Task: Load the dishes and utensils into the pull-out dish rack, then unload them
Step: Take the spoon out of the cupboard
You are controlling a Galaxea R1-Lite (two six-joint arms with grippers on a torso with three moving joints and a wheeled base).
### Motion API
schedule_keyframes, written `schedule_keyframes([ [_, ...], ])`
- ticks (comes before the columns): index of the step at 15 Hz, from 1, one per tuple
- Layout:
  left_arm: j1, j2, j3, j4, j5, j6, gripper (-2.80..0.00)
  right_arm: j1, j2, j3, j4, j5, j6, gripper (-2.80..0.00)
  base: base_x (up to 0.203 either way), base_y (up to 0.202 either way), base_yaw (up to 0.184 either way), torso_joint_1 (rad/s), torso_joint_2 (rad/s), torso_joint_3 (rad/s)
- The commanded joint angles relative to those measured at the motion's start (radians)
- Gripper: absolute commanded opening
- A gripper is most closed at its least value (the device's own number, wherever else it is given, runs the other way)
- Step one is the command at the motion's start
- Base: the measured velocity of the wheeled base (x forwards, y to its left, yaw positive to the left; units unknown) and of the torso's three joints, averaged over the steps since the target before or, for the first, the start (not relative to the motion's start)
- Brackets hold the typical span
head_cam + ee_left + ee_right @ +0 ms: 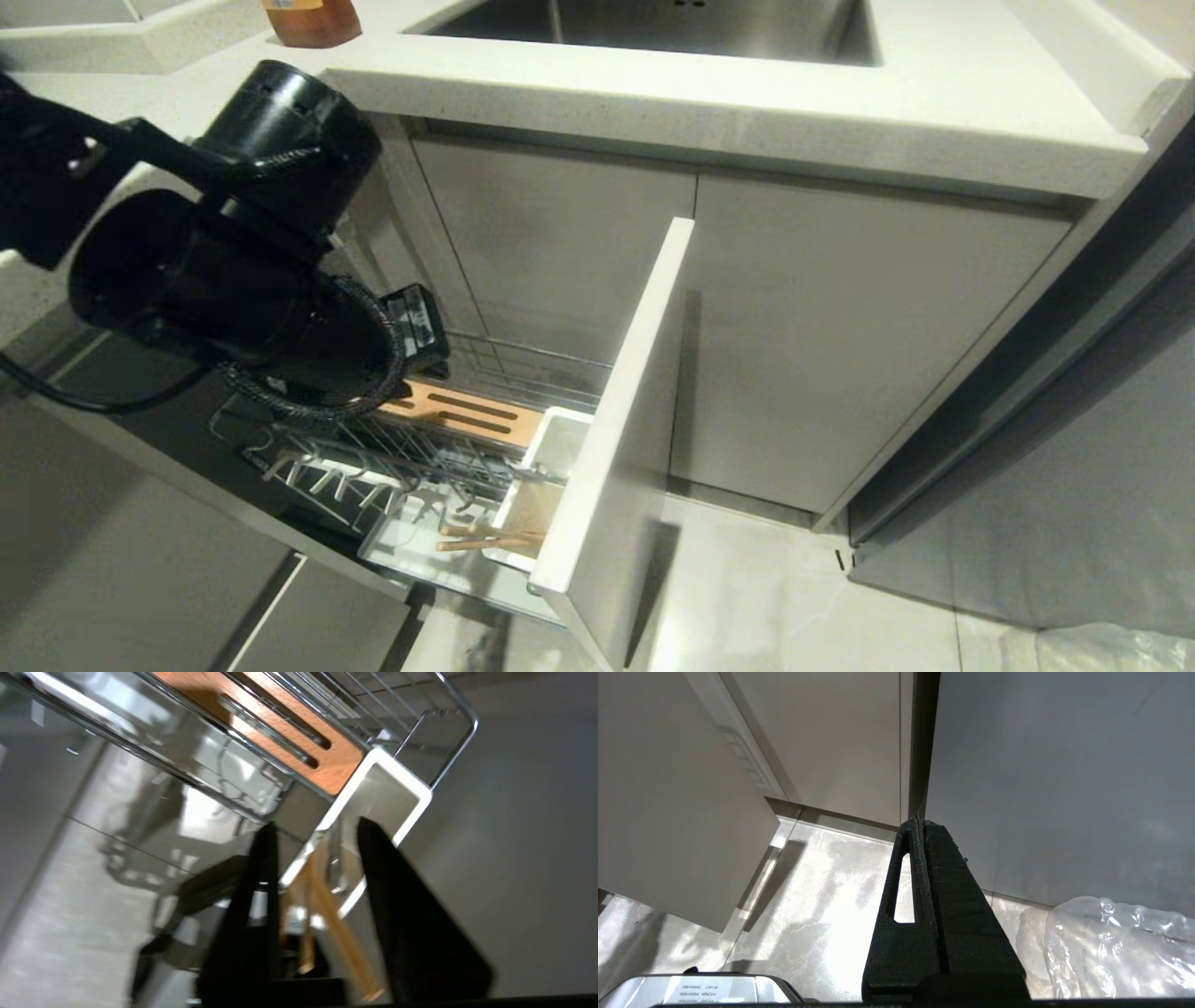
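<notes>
The chopsticks lie in the white utensil cup at the lower centre of the head view, their tips sticking out toward the drip tray. That cup sits at the front of the pull-out dish rack, just behind its tall white front panel, with the slotted wooden strip beside it. No plate or bowl shows anywhere, but a metal utensil is in the cup beside the chopsticks.

In the left wrist view the chopsticks run between the two dark fingers of the left end effector, which stand apart with a clear gap and do not appear to press on the wood. This reads as the utensil step, either a release into the cup or the start of lifting them out; which of the two cannot be told. A pick-up would need the fingers to close squarely on both sticks; a release would need a straight lift clear of the cup rim.

The left arm fills the upper left of the head view, bent down over the rack. The right end effector hangs parked over the floor at the cabinet foot, fingers pressed together, empty.
</notes>
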Motion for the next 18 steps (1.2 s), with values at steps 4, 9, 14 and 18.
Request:
schedule_keyframes([
  [4, -0.015, 0.117, -0.031, -0.005, 0.008, -0.215, 0.00, 0.000, 0.001, 0.000, 0.000, 0.000, 0.000, -2.80, 0.000, 0.000, 0.000, 0.000, 0.00, 0.000],
  [9, -0.027, 0.170, -0.032, -0.002, -0.060, -0.309, 0.00, 0.000, 0.001, 0.000, 0.000, 0.000, 0.000, -2.80, 0.000, 0.000, 0.000, 0.000, 0.00, 0.000],
  [14, -0.077, 0.233, -0.018, -0.003, -0.092, -0.366, 0.00, 0.000, 0.001, 0.000, 0.001, 0.000, 0.000, -2.80, 0.000, 0.000, 0.000, 0.000, 0.00, 0.000],
  [18, -0.083, 0.269, -0.010, -0.021, -0.093, -0.375, 0.00, 0.000, 0.001, 0.000, 0.000, 0.001, 0.000, -2.80, 0.000, 0.000, 0.000, 0.000, 0.00, 0.000],
])
